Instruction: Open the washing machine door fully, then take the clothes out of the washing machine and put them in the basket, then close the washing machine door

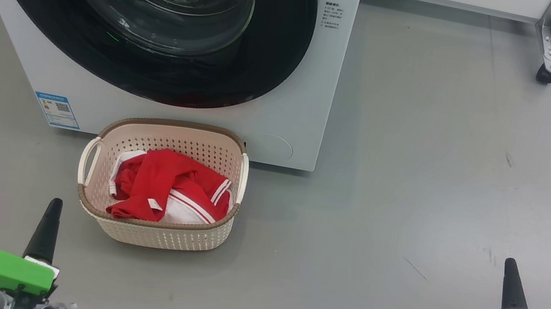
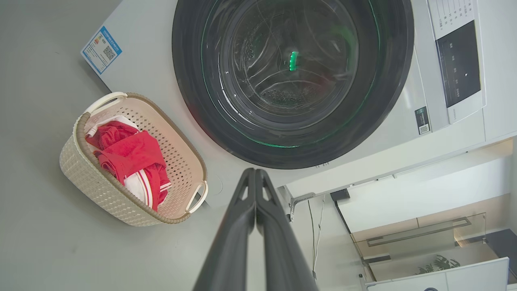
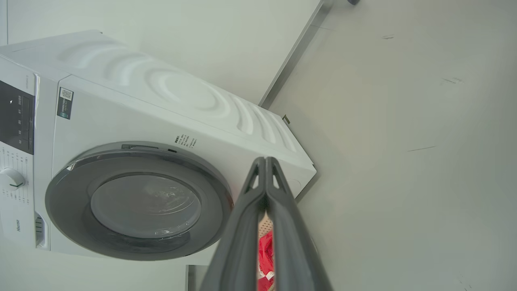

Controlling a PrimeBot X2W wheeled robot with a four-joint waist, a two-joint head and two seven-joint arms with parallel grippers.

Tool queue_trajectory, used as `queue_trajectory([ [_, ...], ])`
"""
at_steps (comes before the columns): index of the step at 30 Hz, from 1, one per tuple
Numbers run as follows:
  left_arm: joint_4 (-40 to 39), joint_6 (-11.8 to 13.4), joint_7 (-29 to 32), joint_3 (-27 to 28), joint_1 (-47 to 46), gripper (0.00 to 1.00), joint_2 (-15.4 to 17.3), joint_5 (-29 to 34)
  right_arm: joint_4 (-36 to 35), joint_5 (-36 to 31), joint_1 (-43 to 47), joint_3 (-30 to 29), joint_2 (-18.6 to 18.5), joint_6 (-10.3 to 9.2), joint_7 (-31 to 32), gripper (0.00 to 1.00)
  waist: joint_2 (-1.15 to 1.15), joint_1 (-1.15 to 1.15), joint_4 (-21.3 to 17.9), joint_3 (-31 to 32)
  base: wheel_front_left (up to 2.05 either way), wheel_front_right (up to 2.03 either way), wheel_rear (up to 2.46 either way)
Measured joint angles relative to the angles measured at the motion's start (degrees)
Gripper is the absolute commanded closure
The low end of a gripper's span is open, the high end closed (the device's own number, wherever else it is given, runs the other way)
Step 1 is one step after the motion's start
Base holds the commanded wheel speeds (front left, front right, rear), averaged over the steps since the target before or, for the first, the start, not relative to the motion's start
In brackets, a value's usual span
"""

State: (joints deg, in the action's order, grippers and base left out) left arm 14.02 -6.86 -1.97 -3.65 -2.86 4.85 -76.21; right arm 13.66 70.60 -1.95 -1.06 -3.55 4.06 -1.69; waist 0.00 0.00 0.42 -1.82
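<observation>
Left gripper (image 1: 55, 203): fingers pressed together, empty, near the front left corner of the basket (image 1: 164, 238). Right gripper (image 1: 510, 264): also pressed together, well apart to the basket's right. The clothes (image 1: 157, 184) lie inside the basket. Directly behind the basket stands the washing machine (image 1: 289, 123), with its door (image 1: 275, 58) seated flush. Probably no further grasp is required.

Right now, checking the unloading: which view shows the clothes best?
Head view: the clothes lie unobstructed in the basket. Left wrist view shows them sideways over the rim; right wrist view, a red sliver behind the right gripper.
</observation>
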Motion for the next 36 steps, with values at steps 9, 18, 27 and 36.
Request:
queue_trajectory([
  [9,0.33,0.0,1.43,1.26,-0.03,1.0,0.0,-5.49,0.64,7.2,-0.46,-0.96,-0.08,0.92,1.56,1.0,0.0,0.0,-0.13,0.51,0.0,0.0,0.0],
  [18,0.59,0.0,2.83,2.2,-0.05,1.0,-0.01,-10.69,1.18,13.55,-0.74,-1.9,-0.22,1.43,3.14,1.0,0.0,0.0,-0.24,0.97,0.0,0.0,0.0],
  [27,1.03,0.0,4.36,3.52,-0.09,1.0,-0.01,-16.24,1.69,20.76,-1.06,-2.82,-0.31,2.43,4.52,1.0,0.0,0.0,-0.37,1.48,0.0,0.0,0.0],
  [36,1.4,0.0,4.94,3.94,-0.13,1.0,-0.01,-18.76,2.01,23.82,-1.13,-3.42,-0.45,2.6,5.43,1.0,0.0,0.0,-0.42,1.66,0.0,0.0,0.0],
])
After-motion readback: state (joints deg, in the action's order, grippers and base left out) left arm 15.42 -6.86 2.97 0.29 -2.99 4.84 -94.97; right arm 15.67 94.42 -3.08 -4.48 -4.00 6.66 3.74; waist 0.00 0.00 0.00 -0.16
